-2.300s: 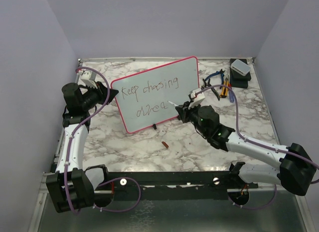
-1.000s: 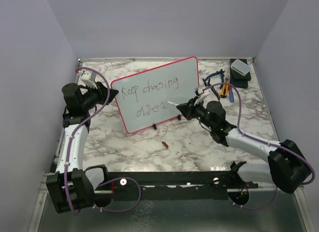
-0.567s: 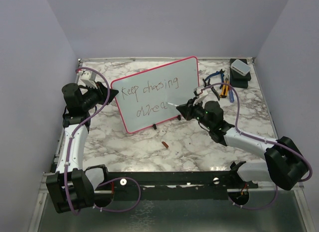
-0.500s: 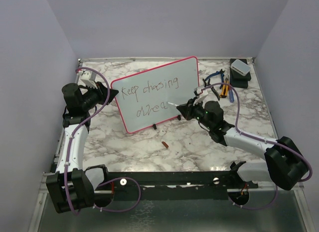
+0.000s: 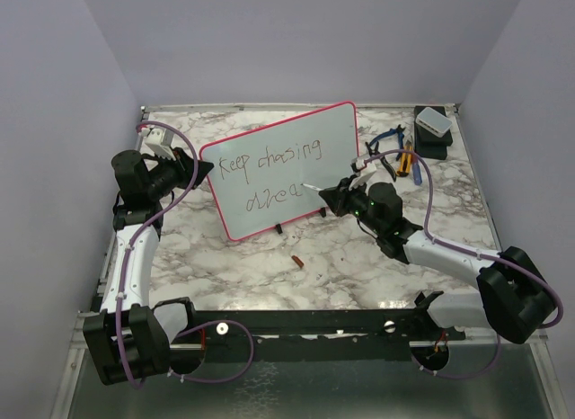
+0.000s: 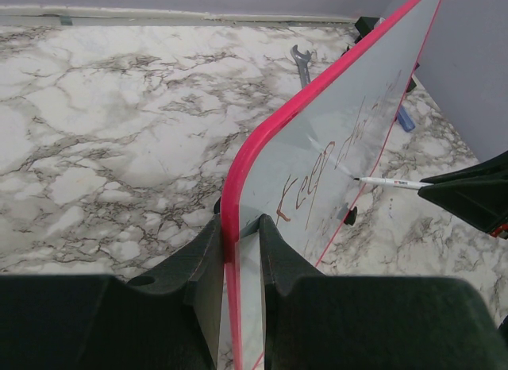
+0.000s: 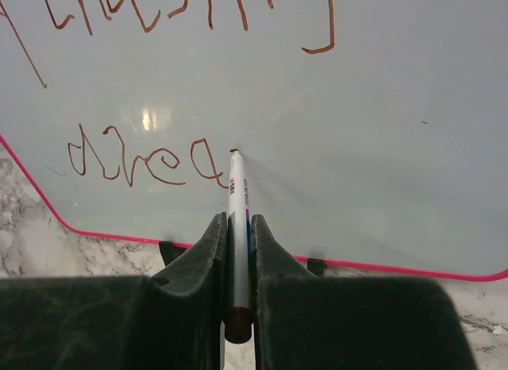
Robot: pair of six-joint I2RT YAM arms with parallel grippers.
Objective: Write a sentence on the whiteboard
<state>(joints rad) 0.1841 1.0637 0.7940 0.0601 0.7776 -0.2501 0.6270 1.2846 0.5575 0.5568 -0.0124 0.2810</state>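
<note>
One whiteboard (image 5: 260,178), edge clamped in left hand (image 6: 238,223). One marker (image 7: 236,187) pinched tight in right hand (image 7: 236,219), tip on board. Two lines of sentence (image 5: 269,158), second ending "drea".

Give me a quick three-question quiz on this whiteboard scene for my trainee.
1. True or false: the left gripper clamps the whiteboard by its pink edge.
2. The right gripper holds the marker. Its tip is: A) on the pink frame, B) at the board just after the last letter, C) up at the first line.
3. Fill in: the second line of the sentence so far reads "____".
Key: 1 true; 2 B; 3 drea.
</note>
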